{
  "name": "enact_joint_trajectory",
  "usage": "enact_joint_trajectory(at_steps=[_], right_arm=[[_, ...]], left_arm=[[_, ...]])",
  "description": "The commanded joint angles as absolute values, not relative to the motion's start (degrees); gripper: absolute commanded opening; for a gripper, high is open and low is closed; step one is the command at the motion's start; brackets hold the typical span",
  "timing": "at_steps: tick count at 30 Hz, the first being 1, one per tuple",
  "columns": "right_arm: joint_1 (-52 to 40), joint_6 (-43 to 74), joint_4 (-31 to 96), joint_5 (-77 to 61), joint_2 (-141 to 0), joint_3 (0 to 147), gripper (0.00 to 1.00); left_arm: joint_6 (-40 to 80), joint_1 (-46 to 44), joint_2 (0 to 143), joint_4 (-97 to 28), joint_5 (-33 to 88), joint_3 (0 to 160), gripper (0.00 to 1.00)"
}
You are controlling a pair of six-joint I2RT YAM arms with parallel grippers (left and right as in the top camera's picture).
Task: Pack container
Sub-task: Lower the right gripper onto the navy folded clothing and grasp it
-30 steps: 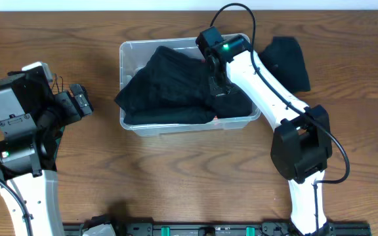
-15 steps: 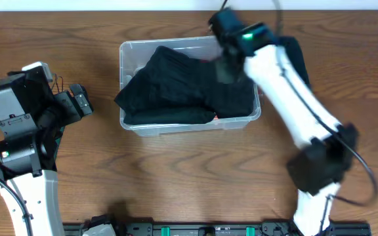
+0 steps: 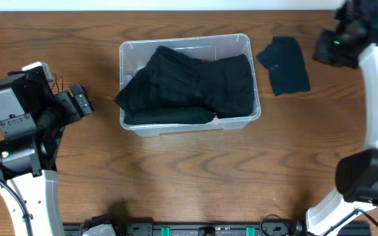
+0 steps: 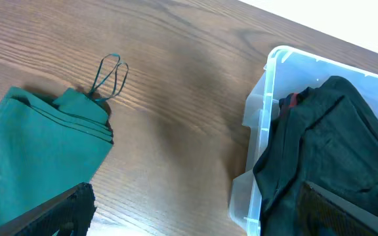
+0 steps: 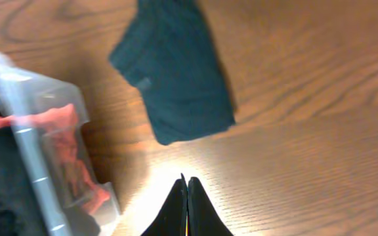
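The container (image 3: 121,85) stood on the worktop (image 3: 176,177) slightly behind its centre, long side across the overhead view. It was filled with dark garments (image 3: 189,85), and one fold overhung the left wall. A red item (image 5: 64,151) lay pressed against the inside of the right wall.

Left arm: positioned at the left edge of the worktop, with the upper links rising from the near-left corner and the wrist directed to the right, toward the container. The left end effector (image 3: 82,100) was well apart from the container's left wall. Its jaws stood fully spread and held nothing; in the left wrist view, both fingers appeared only at the bottom corners. Below this wrist lay a folded green cloth (image 4: 38,157) with a thin cord loop (image 4: 110,72) at its far edge.

Right arm: the base sat at the near-right corner, and the links ran back along the right edge to the far-right corner of the worktop. The wrist was held above the bare worktop, to the right of a folded dark garment (image 3: 284,64) that lay flat just beside the container's right wall without touching it. The right end effector (image 5: 187,196) had its fingers pressed fully together, with nothing between them. The tips pointed toward the wood near that garment's edge.
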State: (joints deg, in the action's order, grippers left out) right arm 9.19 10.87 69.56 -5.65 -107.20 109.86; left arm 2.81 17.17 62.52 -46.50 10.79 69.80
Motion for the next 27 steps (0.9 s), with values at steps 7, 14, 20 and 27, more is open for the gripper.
enact_joint_trajectory(at_steps=[7, 14, 20, 27], right_arm=[[23.68, 10.46, 65.23, -23.64, -107.55, 92.18, 0.36], [26.55, 19.03, 47.24, -27.03, -102.85, 71.94, 0.73], [25.43, 28.05, 25.34, -24.21, -95.9, 56.03, 0.99], [24.6, 33.69, 1.26, -30.41, -95.48, 43.51, 0.99]], left_arm=[[2.9, 17.45, 62.48, -46.68, 11.35, 70.63, 0.98], [2.9, 17.45, 62.48, -46.68, 11.35, 70.63, 0.98], [2.9, 17.45, 62.48, -46.68, 11.35, 70.63, 0.98], [2.9, 17.45, 62.48, -46.68, 11.35, 70.63, 0.98]])
